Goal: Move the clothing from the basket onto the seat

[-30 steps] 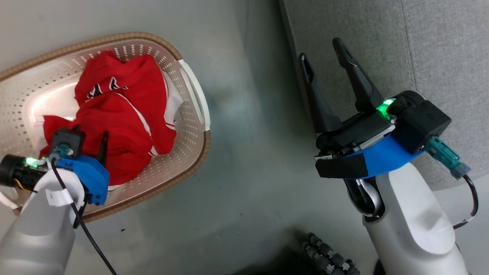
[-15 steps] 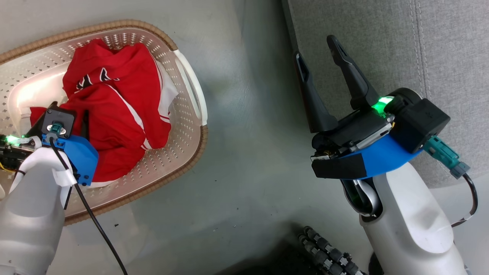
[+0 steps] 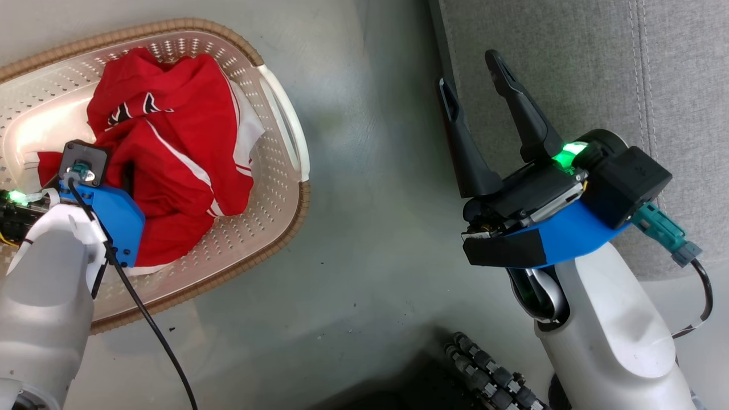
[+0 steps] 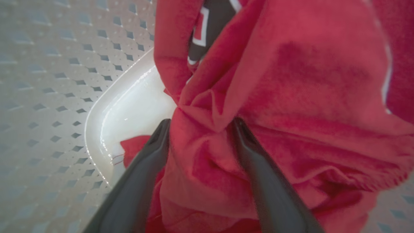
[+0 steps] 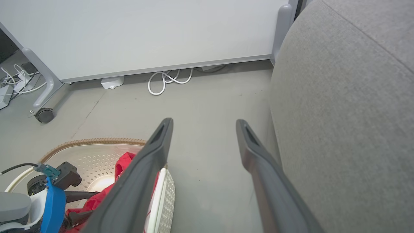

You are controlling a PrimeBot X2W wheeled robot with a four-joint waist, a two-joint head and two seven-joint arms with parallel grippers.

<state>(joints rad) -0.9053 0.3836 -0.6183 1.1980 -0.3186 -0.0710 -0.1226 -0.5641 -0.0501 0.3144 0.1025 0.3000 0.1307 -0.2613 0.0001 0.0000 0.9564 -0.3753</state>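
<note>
Straddling a fold of the red clothing (image 3: 171,148), my left gripper (image 4: 202,121) has its fingers spread wide, not clamped. The clothing lies heaped inside the basket (image 3: 285,188) on the floor (image 3: 370,228). My right gripper (image 3: 468,69) hangs spread and empty beside the grey seat (image 3: 569,57).
</note>
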